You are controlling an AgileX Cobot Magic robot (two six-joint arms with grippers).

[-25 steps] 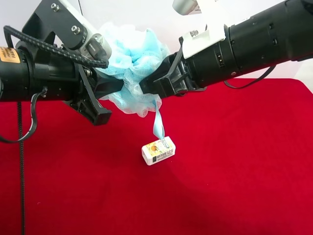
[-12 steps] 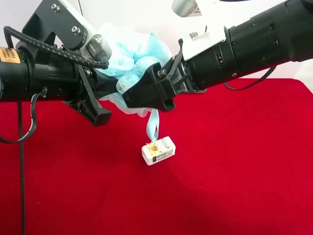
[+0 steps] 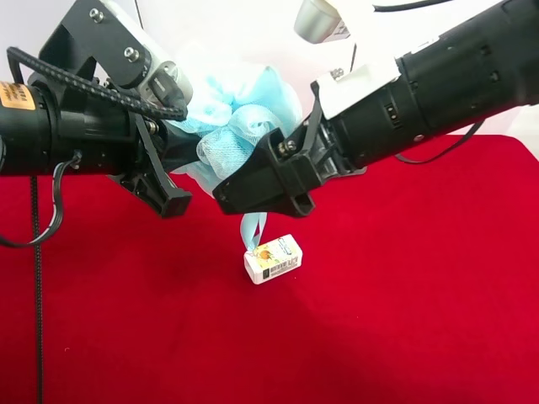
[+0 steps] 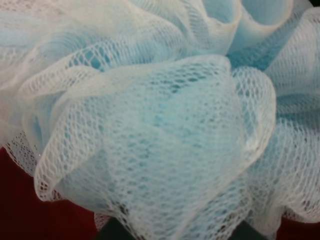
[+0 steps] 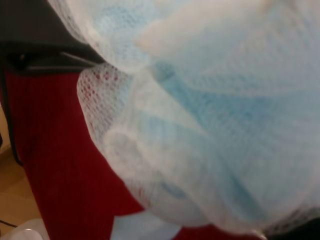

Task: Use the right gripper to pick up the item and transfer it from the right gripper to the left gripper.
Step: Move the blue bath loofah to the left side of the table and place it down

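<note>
In the exterior high view, the fluffy light blue mesh bath pouf [image 3: 244,109] is seen raised over the red cloth [image 3: 404,320], between the black-fingered left gripper [image 3: 181,160] and the black-fingered right gripper [image 3: 244,189]. Its blue ribbon loop [image 3: 251,229] hangs just above a small white printed box [image 3: 273,258]. Both wrist views are filled with mesh, but the left gripper is clamped on the pouf and the right gripper is open.

Passage above is blocked by the pouf [image 3: 244,126]; beneath it, open worktop [image 3: 421,337] is interrupted by a small box [image 3: 273,258].
</note>
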